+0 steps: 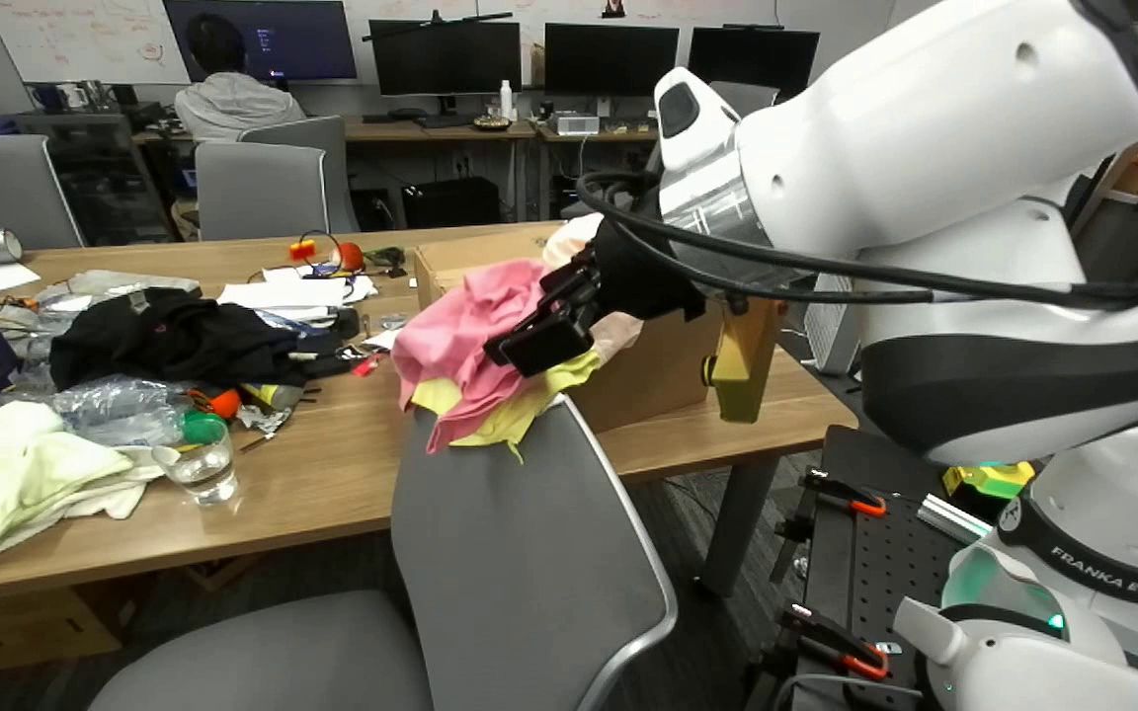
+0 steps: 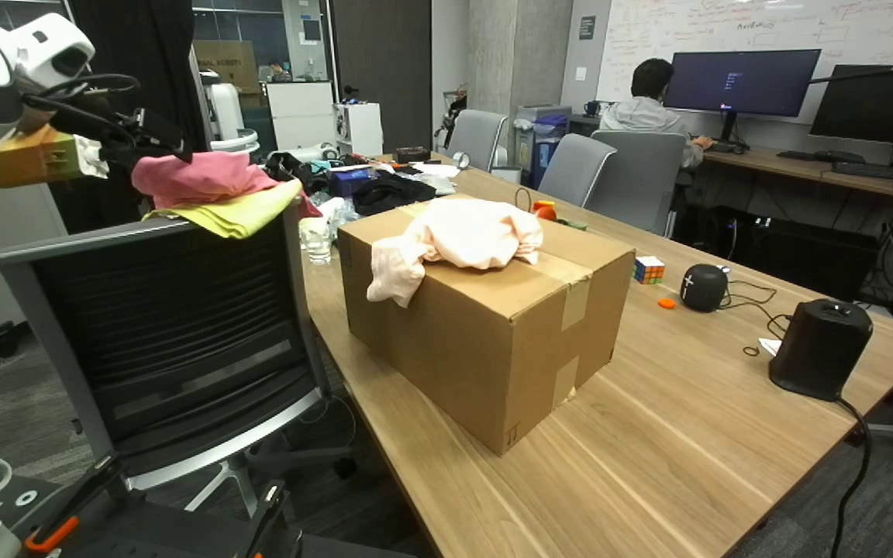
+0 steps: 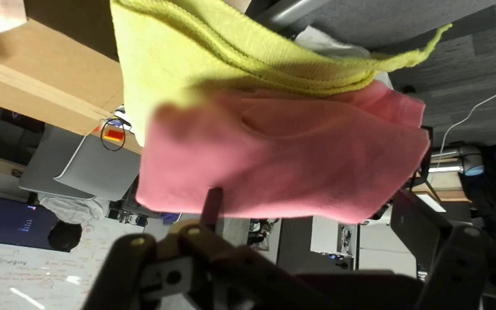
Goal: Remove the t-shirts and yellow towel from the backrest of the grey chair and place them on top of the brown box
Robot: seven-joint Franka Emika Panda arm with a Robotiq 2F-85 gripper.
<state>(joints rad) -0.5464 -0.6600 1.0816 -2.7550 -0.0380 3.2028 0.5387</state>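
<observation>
A pink t-shirt (image 1: 465, 336) lies over the top of the grey chair's backrest (image 1: 529, 543), above the yellow towel (image 1: 522, 407). In an exterior view the pink t-shirt (image 2: 202, 178) and towel (image 2: 249, 209) hang folded over the backrest corner. A pale peach t-shirt (image 2: 477, 232) lies on the brown box (image 2: 431, 349), one part hanging over its side. My gripper (image 1: 534, 316) is at the pink t-shirt. In the wrist view its fingers (image 3: 314, 211) are spread apart, with the pink cloth (image 3: 282, 159) bunched ahead of and between them; whether they touch it is unclear.
The box stands on the wooden table (image 2: 648, 434) beside the chair. A glass (image 1: 202, 469), a black cloth (image 1: 174, 341), a pale yellow cloth (image 1: 21, 479) and plastic bags clutter the table's far end. A Rubik's cube (image 2: 649, 270) and black speakers (image 2: 822, 349) stand past the box.
</observation>
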